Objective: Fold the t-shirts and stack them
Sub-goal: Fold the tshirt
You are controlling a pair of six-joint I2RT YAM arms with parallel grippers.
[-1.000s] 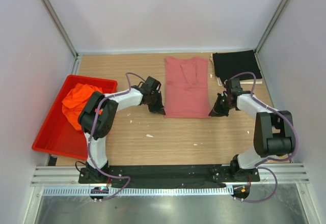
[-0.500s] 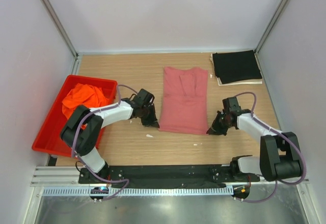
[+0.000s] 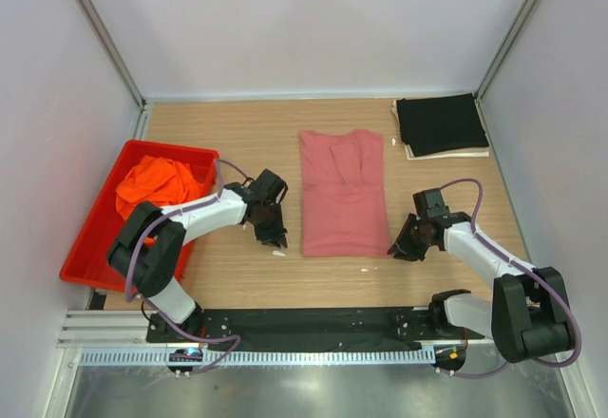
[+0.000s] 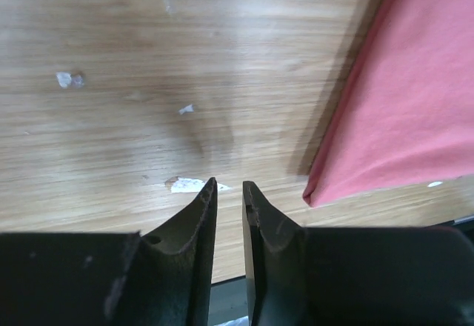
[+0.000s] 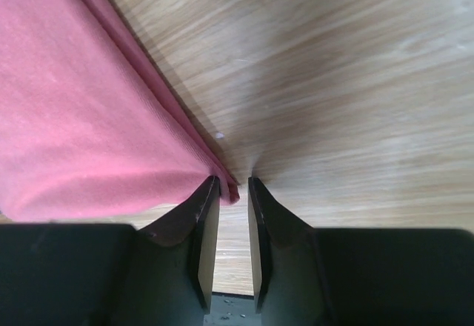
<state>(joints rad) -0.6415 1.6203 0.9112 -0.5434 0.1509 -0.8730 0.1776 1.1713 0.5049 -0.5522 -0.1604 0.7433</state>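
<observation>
1. Sitting at the left edge of the wooden table (image 3: 237, 275), a rigid red plastic tray (image 3: 90, 247) holds the bright orange cloth t-shirt (image 3: 152, 185), bunched loosely in its far half; the near half of the tray shows bare red floor.
2. Just right of the tray, the left gripper (image 4: 228, 189) is low over the wood, its jaws drawn to a narrow slit with nothing between them. A small white paper scrap (image 4: 189, 185) lies on the table at its tips. The near left corner of the next shirt is close by but apart from the fingers.
3. In the middle of the table lies the dusty rose-red cloth t-shirt (image 3: 342, 195), folded into a long flat rectangle running from far to near.
4. At that shirt's near right corner is the right gripper (image 5: 233, 185), jaws also narrow. The cloth's corner reaches in at the fingertips; whether it is pinched I cannot tell.
5. In the far right corner of the table rests the black cloth t-shirt (image 3: 440, 123), folded square and flat, well apart from both grippers.
</observation>
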